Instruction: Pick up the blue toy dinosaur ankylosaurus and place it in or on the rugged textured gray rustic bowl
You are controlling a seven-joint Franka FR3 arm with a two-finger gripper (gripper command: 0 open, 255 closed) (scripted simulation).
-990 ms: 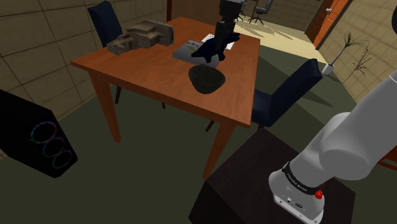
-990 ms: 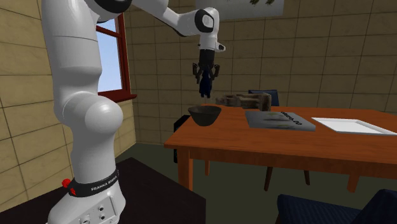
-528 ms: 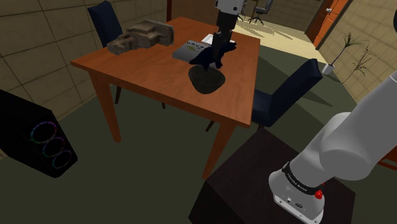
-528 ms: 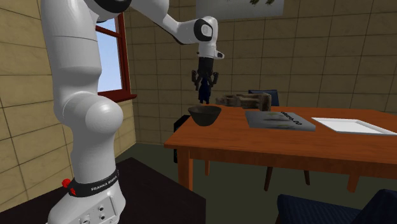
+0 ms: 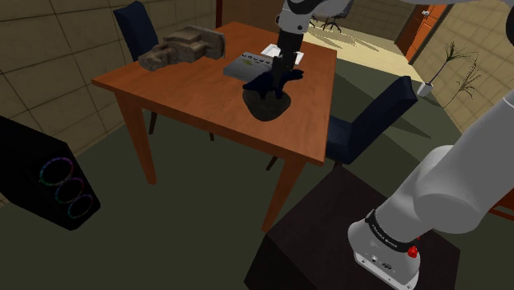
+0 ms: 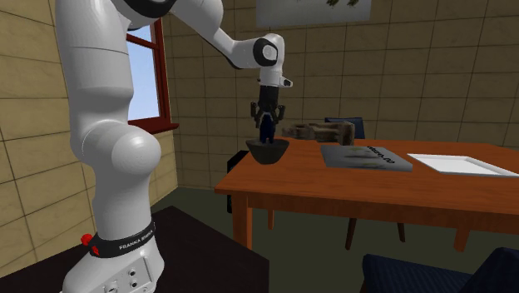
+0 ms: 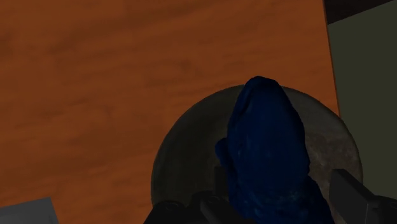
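Observation:
My gripper (image 5: pixel 278 72) is shut on the dark blue toy dinosaur (image 5: pixel 272 82), which hangs roughly level just over the dark grey rough bowl (image 5: pixel 268 105) on the wooden table (image 5: pixel 181 86). From the second exterior view the dinosaur (image 6: pixel 266 130) reaches down to the rim of the bowl (image 6: pixel 267 151), below the gripper (image 6: pixel 266 119). Looking along the gripper (image 7: pixel 267 207), the dinosaur (image 7: pixel 267 153) is clasped between both black fingers (image 7: pixel 354 196) and covers much of the bowl (image 7: pixel 181 149) beneath it.
A grey book (image 5: pixel 249 64) lies beyond the bowl, and a brown rocky object (image 5: pixel 183 45) sits at the far corner. A white tray (image 6: pixel 457 164) lies further along the table. Blue chairs (image 5: pixel 371 119) stand beside it, a black computer case on the floor.
The gripper has come down with the dinosaur, from well above the bowl to just over its rim, shifting slightly toward the bowl's middle.

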